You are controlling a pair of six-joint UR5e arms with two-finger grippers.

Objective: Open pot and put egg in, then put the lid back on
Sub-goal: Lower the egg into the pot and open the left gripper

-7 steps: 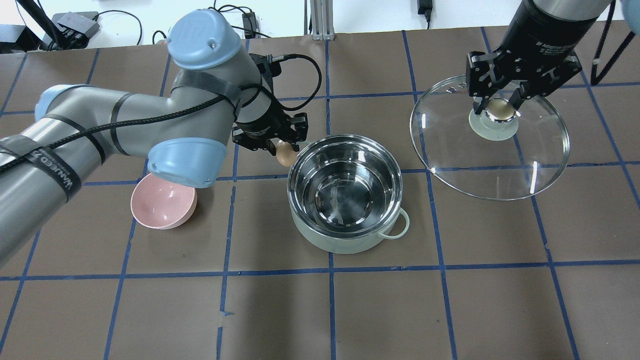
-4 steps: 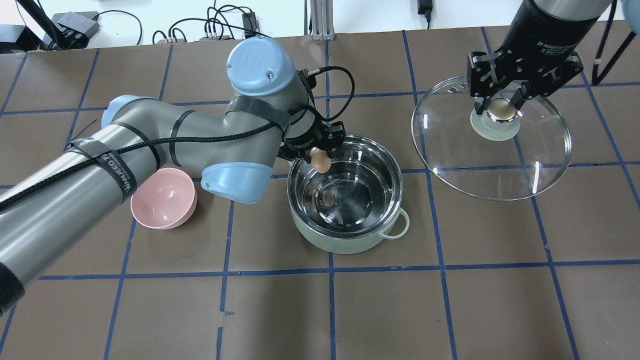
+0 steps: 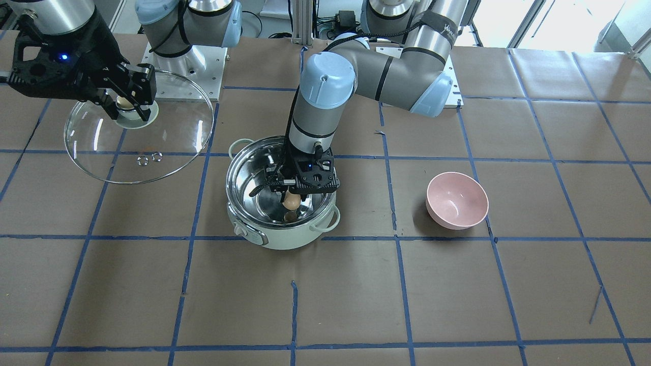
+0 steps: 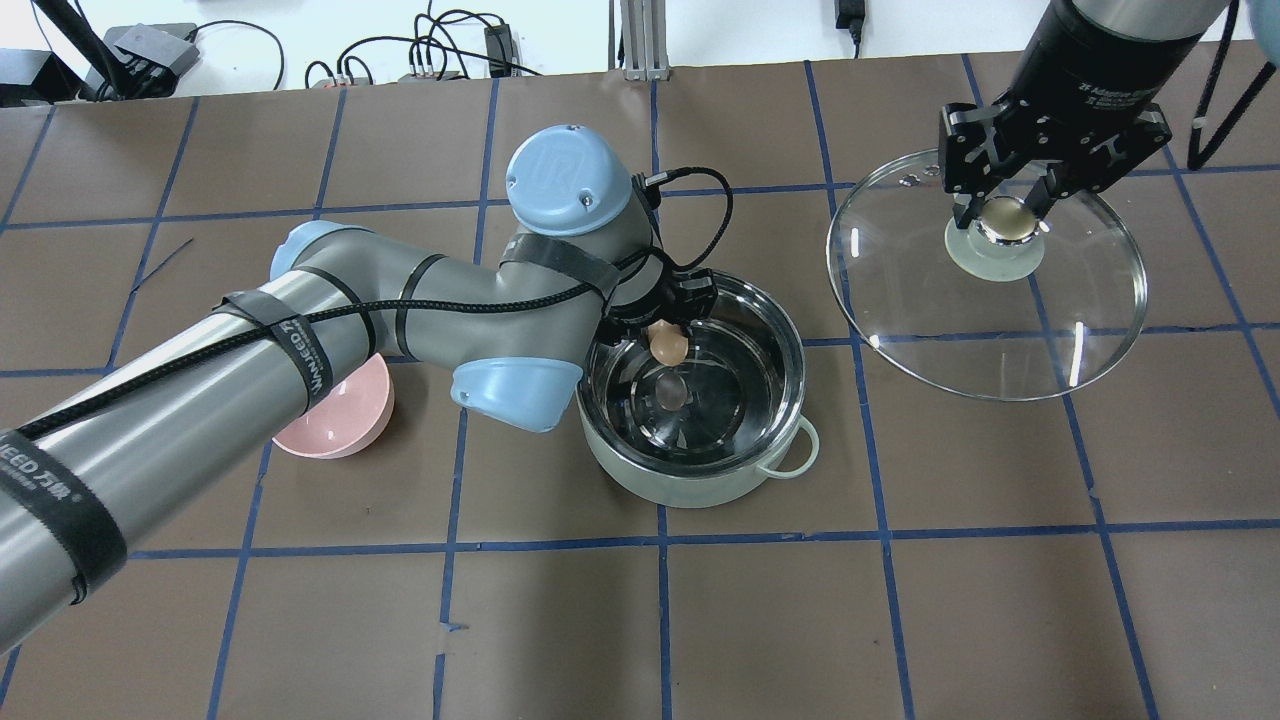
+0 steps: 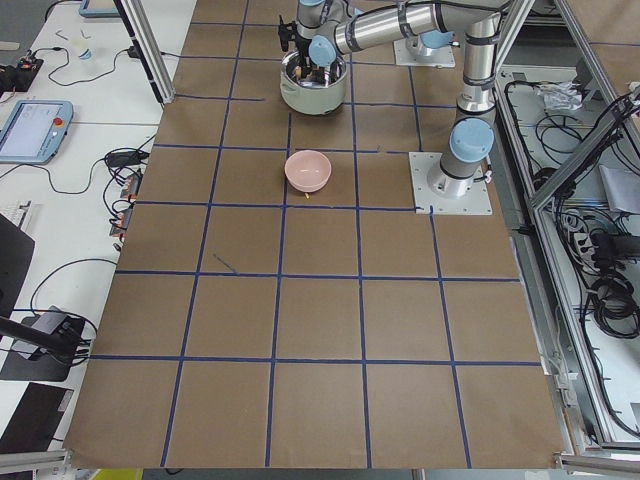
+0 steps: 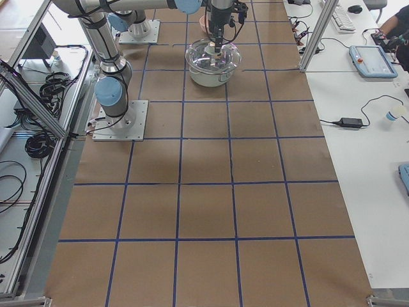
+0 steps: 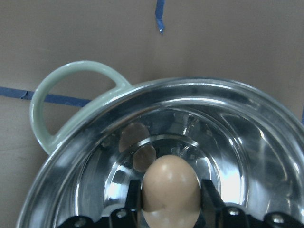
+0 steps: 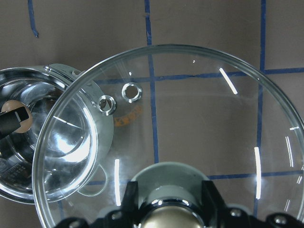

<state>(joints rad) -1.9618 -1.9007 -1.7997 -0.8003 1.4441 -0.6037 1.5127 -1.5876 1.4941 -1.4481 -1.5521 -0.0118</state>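
Note:
The mint-green pot (image 4: 700, 470) stands open mid-table, its steel inside bare; it also shows in the front view (image 3: 277, 239). My left gripper (image 4: 667, 340) is shut on the light-brown egg (image 4: 668, 345) and holds it inside the pot's rim, above the bottom. The egg shows between the fingers in the left wrist view (image 7: 171, 190) and in the front view (image 3: 291, 201). My right gripper (image 4: 1008, 215) is shut on the gold-topped knob of the glass lid (image 4: 1060, 310), held in the air to the pot's right. The lid fills the right wrist view (image 8: 199, 123).
A pink bowl (image 4: 340, 425) sits left of the pot, partly under my left arm; it shows whole in the front view (image 3: 456, 200). Blue tape lines grid the brown table. Cables lie along the far edge.
My left arm has swung right and carried the egg from beside the pot's left rim to over and down into the pot. The right gripper and lid have barely moved.

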